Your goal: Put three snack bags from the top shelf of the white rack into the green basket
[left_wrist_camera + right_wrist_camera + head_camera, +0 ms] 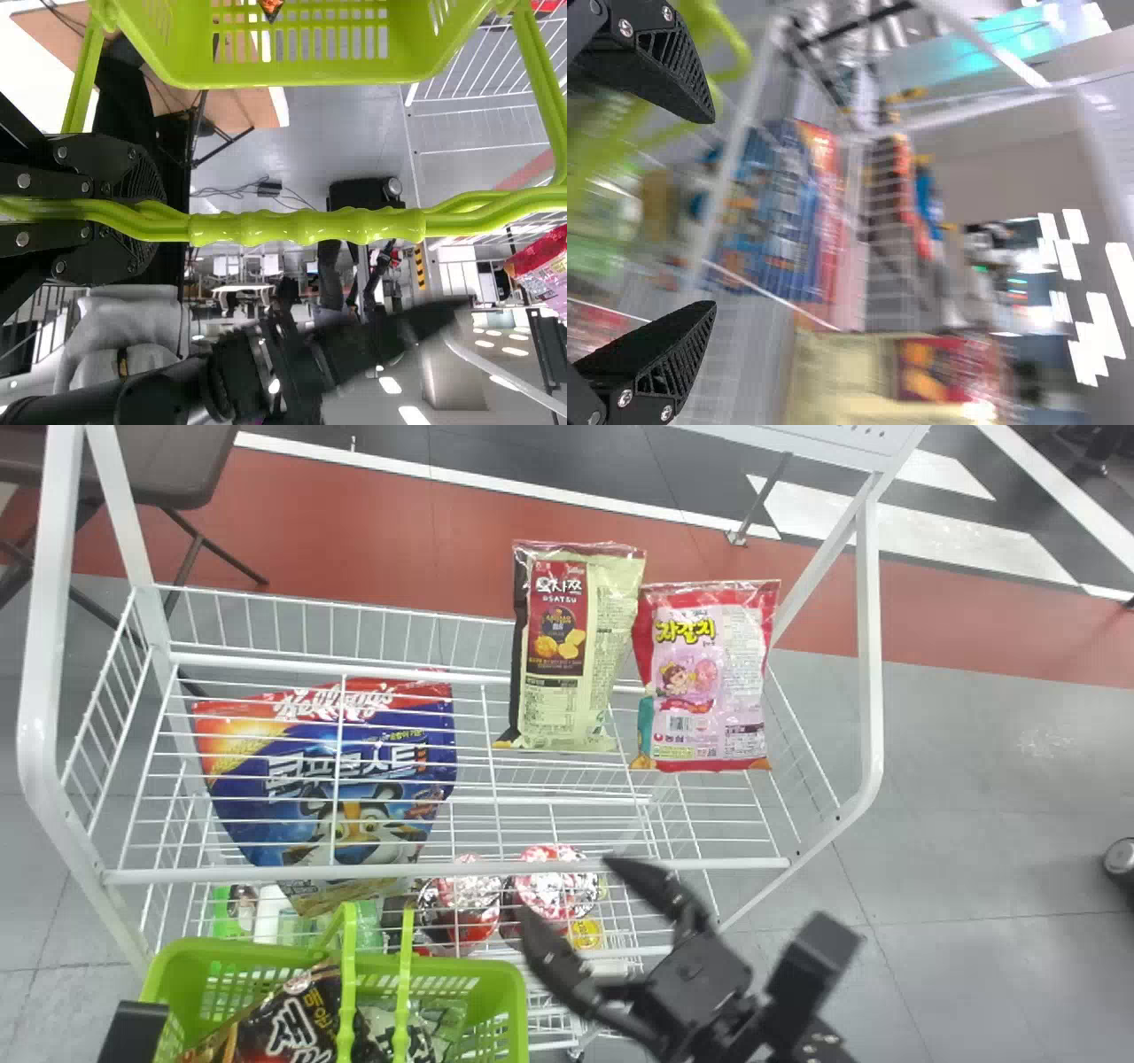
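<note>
My left gripper [133, 1032] is at the bottom left beside the green basket [514, 1001]. In the left wrist view the left gripper [149, 220] is shut on the basket's handle [306, 227]. A black snack bag [297, 1019] and a pale, partly hidden package lie in the basket. On the white rack's top shelf are a blue bag [345, 771] at left, a cream bag [567, 646] and a pink bag [707, 677] at right. My right gripper [565, 887] is open and empty near the shelf's front edge, right of the basket; the right wrist view shows the right gripper [713, 212] with fingers apart.
The top shelf's front rail [532, 866] runs between the bags and the basket. Round lidded cups [554, 881] stand on a lower shelf. White posts [870, 646] frame the rack's sides. A brown chair [133, 465] is behind at the left.
</note>
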### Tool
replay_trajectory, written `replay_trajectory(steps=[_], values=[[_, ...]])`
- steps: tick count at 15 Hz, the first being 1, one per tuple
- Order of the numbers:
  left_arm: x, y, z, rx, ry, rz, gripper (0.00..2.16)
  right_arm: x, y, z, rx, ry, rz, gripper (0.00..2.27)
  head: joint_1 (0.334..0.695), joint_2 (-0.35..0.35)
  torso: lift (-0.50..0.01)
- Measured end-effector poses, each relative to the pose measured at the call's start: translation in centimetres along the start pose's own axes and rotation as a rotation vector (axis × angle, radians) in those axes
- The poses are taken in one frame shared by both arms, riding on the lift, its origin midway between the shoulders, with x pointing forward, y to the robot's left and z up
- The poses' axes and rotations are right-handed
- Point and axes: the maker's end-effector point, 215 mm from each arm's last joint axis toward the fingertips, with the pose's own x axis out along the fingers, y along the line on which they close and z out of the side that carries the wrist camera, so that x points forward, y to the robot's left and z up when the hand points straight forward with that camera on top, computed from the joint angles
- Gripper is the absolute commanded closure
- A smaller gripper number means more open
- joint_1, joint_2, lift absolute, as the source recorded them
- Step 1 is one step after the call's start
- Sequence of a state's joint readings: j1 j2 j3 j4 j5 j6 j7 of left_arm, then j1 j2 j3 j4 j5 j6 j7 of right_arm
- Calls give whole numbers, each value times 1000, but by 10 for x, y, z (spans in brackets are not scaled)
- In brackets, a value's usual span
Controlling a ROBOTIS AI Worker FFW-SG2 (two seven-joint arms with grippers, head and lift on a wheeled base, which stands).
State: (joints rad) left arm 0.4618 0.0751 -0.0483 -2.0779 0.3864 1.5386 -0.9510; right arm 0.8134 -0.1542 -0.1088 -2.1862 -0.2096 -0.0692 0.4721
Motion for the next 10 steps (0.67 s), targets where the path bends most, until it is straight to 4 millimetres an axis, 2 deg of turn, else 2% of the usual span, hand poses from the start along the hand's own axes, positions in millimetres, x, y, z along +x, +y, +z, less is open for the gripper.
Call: replay_trajectory(steps=[1, 4, 7, 10], values=[[0, 0, 0, 0, 0, -1, 2148, 3, -12, 21, -30, -66, -38, 66, 695, -350, 0], [1, 0, 0, 0, 2, -2, 2148, 28, -51, 47, -61, -147, -157, 66, 695, -350, 0], [0, 0, -1, 0, 3, -2, 2148, 65, -87, 48, -62, -142, -250, 66, 695, -350, 0], [-3, -2, 0, 0, 2, -12, 2148, 83, -126, 44, -73, -113, -358, 73, 695, -350, 0]])
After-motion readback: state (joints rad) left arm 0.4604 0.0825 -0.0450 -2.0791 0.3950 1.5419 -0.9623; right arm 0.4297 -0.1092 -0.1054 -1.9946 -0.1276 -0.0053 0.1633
